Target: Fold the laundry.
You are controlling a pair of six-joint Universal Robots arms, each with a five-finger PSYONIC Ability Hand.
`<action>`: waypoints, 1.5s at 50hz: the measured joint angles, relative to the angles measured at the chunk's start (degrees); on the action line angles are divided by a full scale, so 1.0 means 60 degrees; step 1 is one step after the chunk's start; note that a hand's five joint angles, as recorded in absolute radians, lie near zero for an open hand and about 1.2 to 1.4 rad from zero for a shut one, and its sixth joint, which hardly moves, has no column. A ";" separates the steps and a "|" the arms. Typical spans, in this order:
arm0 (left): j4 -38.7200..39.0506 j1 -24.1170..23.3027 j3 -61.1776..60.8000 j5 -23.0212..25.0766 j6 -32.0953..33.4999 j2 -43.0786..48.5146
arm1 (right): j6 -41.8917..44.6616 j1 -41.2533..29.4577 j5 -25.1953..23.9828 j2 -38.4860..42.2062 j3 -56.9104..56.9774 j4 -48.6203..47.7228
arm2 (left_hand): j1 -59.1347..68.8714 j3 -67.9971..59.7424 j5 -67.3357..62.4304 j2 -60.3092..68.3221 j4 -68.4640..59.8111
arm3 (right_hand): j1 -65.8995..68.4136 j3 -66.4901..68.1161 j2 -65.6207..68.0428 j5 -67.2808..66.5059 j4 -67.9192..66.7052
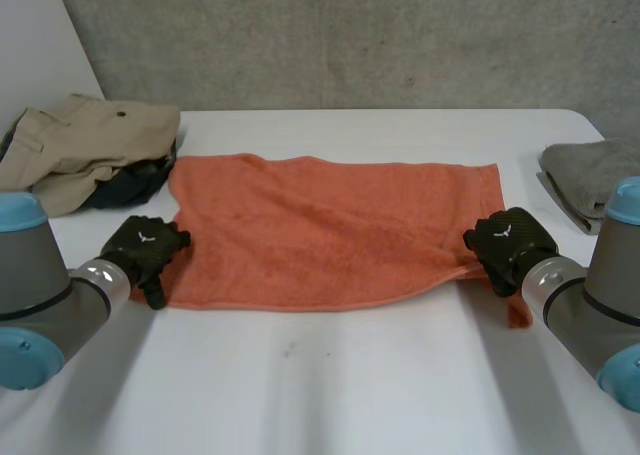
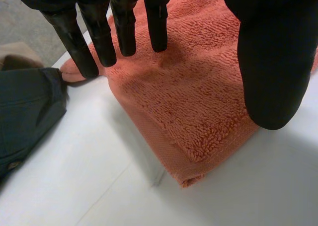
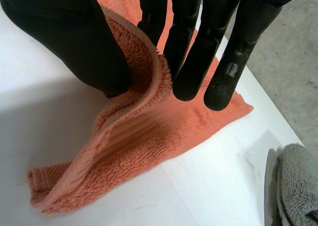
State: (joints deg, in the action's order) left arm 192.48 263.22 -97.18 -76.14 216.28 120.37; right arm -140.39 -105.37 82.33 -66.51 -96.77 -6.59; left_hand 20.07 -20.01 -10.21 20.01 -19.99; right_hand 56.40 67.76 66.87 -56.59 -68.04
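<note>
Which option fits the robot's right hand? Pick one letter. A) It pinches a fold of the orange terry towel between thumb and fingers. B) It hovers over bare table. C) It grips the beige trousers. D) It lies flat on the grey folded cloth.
A: the right wrist view shows the right hand with a raised edge of the orange terry towel caught between its thumb and fingers.

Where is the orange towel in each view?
Head view: orange towel spread mid-table between left hand and right hand.
Left wrist view: its corner lies flat under the left hand.
Right wrist view: right hand pinches its raised edge.
Shared landmark: white table.
</note>
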 measured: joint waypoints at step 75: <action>0.0112 0.0020 0.0025 -0.0176 -0.0433 -0.1099 | -0.4004 0.3077 -0.2312 -0.0147 -0.0605 0.1737 | 0.7473 -0.7994 -0.7478 0.8045 -0.8104 | -0.4314 -0.5306 -0.5194 0.5333 0.5371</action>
State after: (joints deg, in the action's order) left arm 193.15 263.34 -97.03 -77.19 213.68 113.78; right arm -164.42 -86.91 68.46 -67.39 -100.40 3.84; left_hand 64.91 -67.98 -55.08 68.29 -68.61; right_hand 30.52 35.92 35.71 -24.59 -35.81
